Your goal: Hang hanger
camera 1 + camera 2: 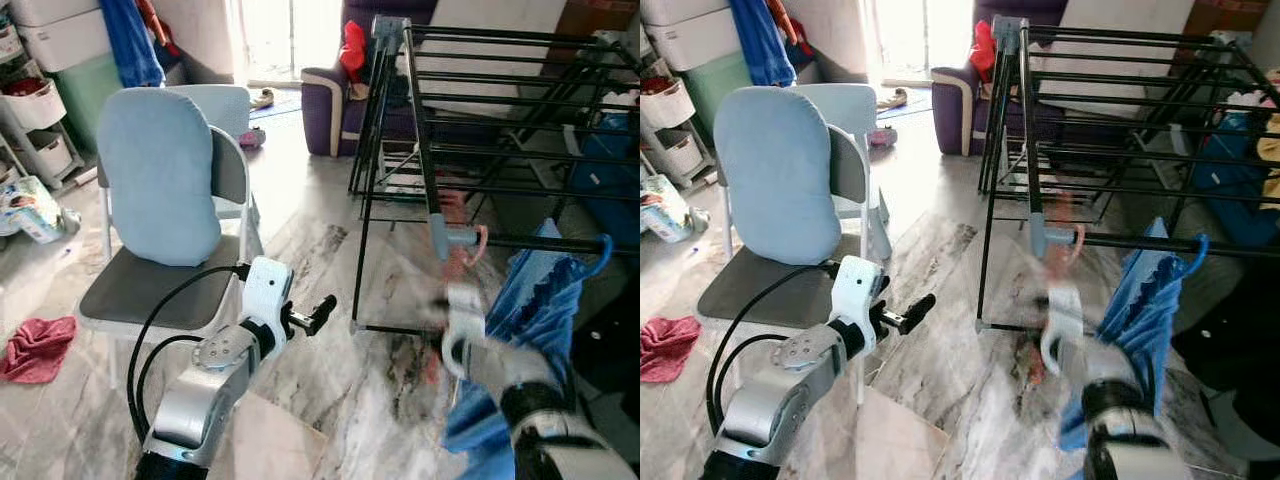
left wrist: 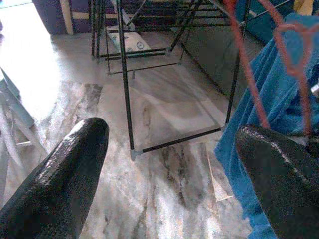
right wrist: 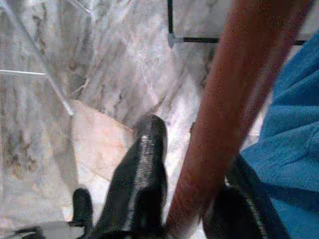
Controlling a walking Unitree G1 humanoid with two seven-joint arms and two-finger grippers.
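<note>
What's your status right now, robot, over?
Right gripper shut on red hanger near rack rail. Left gripper open, idle. Blue cloth hanging alongside.

The hanger (image 3: 234,99) is orange-red. The cloth (image 1: 530,330) beside it is bright blue. The drying rack (image 1: 500,100) is black with grey corners. The chair (image 1: 160,290) has a grey seat and a light blue cushion (image 1: 160,180). The floor (image 1: 330,400) is grey and white marble with dark streaks. A red rag (image 1: 35,345) lies on it. The sofa (image 1: 330,100) is purple.

Marble floor (image 1: 330,380) bears chair (image 1: 165,200), rack (image 1: 480,130), red cloth (image 1: 35,345).
</note>
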